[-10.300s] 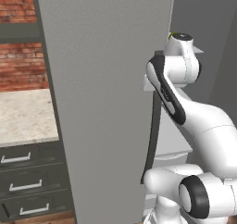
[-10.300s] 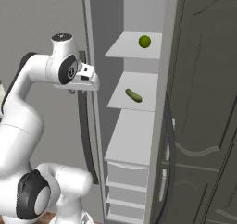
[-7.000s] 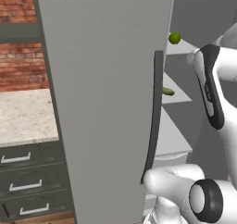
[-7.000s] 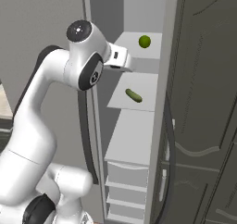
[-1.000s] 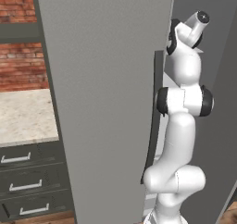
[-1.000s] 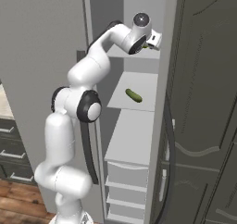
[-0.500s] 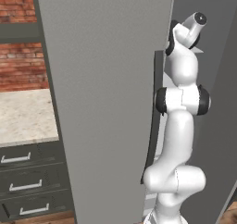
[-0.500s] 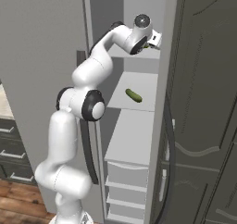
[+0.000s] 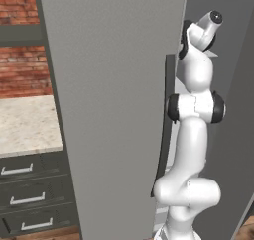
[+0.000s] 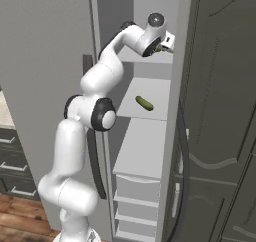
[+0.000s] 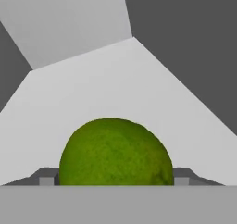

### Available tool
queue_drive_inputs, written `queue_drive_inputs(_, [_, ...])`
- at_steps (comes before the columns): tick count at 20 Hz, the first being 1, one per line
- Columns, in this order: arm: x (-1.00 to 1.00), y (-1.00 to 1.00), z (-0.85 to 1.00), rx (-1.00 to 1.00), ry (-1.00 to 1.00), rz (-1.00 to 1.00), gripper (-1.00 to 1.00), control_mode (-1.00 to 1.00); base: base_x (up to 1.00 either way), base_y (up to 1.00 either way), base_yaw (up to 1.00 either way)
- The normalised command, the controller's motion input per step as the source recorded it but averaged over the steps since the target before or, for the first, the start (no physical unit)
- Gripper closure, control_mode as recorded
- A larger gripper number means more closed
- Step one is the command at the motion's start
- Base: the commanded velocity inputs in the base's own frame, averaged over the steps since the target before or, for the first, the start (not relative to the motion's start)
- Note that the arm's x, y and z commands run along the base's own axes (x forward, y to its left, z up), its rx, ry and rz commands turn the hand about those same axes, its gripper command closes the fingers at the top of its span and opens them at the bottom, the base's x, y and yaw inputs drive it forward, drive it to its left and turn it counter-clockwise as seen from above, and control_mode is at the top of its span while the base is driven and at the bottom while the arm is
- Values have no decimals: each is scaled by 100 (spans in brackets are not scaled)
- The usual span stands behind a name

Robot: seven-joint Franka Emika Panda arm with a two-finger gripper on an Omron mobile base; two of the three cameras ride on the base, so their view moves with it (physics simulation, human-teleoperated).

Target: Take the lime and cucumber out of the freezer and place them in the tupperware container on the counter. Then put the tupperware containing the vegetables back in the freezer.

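Observation:
The lime (image 11: pixel 115 153), round and yellow-green, lies on the upper shelf of the freezer (image 10: pixel 150 56). My gripper (image 11: pixel 115 179) reaches onto that shelf and is closed on the lime. One dark fingertip (image 11: pixel 46 177) sits on each side of the fruit, against its flanks. From the right base view, the gripper (image 10: pixel 165 45) sits at the shelf's front right, with a sliver of the lime (image 10: pixel 159 49) beside it. The cucumber (image 10: pixel 144 102), darker and elongated, lies on the shelf below. The tupperware container is out of view.
The freezer's big grey door (image 9: pixel 114 110) stands open to the left of the arm, its dark curved handle (image 9: pixel 163 135) near the elbow. A dark cabinet door (image 10: pixel 220 126) flanks the freezer on the right. The beige counter (image 9: pixel 25 125) over drawers lies far left.
The fingers have drawn a little closer around the lime. The arm has stayed nearly still on the upper shelf.

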Motion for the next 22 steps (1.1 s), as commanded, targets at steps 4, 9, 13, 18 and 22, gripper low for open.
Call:
queue_drive_inputs(4, [-37,3,-45,0,0,4,100,-100,0,0,0])
queue_drive_inputs(9, [-59,28,-30,-2,-10,3,100,-100,0,0,0])
queue_drive_inputs(13, [-78,27,-1,-2,-11,0,100,-100,0,0,0])
queue_drive_inputs(18, [-85,15,0,-3,-10,0,100,-100,0,0,0])
queue_drive_inputs(22, [-93,8,9,-6,-1,0,100,-100,0,0,0])
